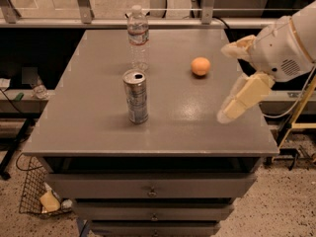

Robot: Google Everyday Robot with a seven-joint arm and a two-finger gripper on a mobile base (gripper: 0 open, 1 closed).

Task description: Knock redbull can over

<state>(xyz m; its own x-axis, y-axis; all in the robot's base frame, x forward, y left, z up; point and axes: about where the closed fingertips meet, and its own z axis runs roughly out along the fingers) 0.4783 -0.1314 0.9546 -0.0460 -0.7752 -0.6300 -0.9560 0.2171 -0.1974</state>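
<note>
Grey table (89,93) with drawers (153,191) below is noted, its right edge lying under the gripper. White arm (286,48) is seen entering from the right, behind the gripper. Gripper (223,83) is held over the table's right side, above the surface, nothing between its fingers; the two fingers (244,98) are spread well apart, one high, one low and slanted down toward the tabletop. Wire basket (34,194) is seen on the floor, far left of the gripper and below table level. Clear bottle (138,36) is found upright, left of the gripper and nearer the far edge. Can (136,98) is found upright on the table, left of the gripper, well apart from it, just in front of the bottle, pull-tab top showing. Orange (200,66) is located just left of the upper finger, not touched.
</note>
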